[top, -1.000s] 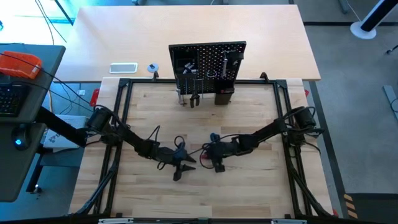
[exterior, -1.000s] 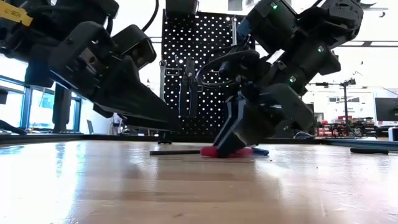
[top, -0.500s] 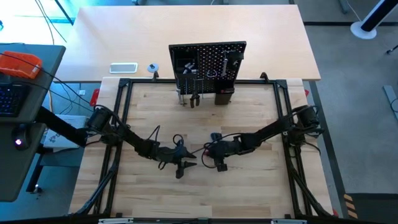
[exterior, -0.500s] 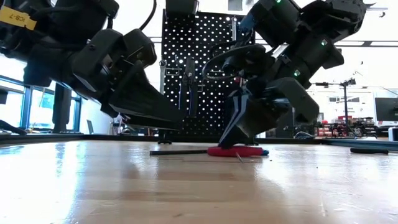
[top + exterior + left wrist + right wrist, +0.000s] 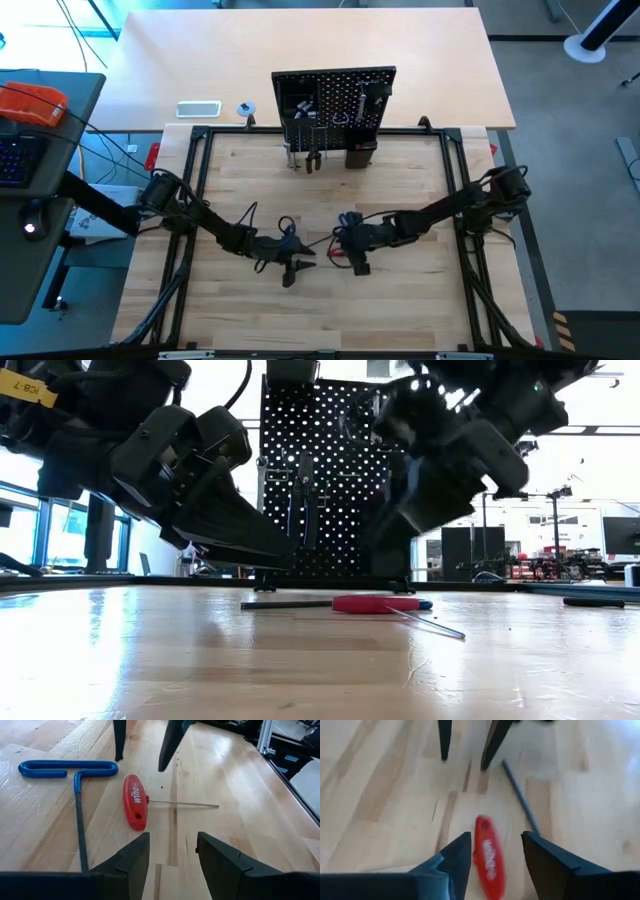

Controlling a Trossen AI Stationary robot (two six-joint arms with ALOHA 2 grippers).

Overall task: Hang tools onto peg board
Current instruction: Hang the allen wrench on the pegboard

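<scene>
While both arms reach in over the wooden counter [image 5: 400, 300], the left end effector [image 5: 291, 267] hangs low just left of centre, fingers apart, nothing between them; in its wrist view the two dark fingers [image 5: 131, 862] frame bare wood. Just ahead of it lies the blue-handled T hex key [image 5: 75, 785], flat on the counter, its shaft running back toward the left end effector. Beside that, the red-handled screwdriver [image 5: 135, 808] lies flat too, thin metal shaft pointing away from the hex key; the low view shows it [image 5: 375, 603] resting on the wood with nothing gripping it. Right of centre, the right end effector [image 5: 357, 260] hovers above the screwdriver [image 5: 488, 855], fingers apart, not touching it; lifted clear of the counter in the low view. At the far middle edge stands the peg board [image 5: 333, 100], upright, black, with several tools already hanging on it and small bins at its foot. Off the frame to the left, a white phone-like slab [image 5: 198, 109] lies on the neighbouring table.
</scene>
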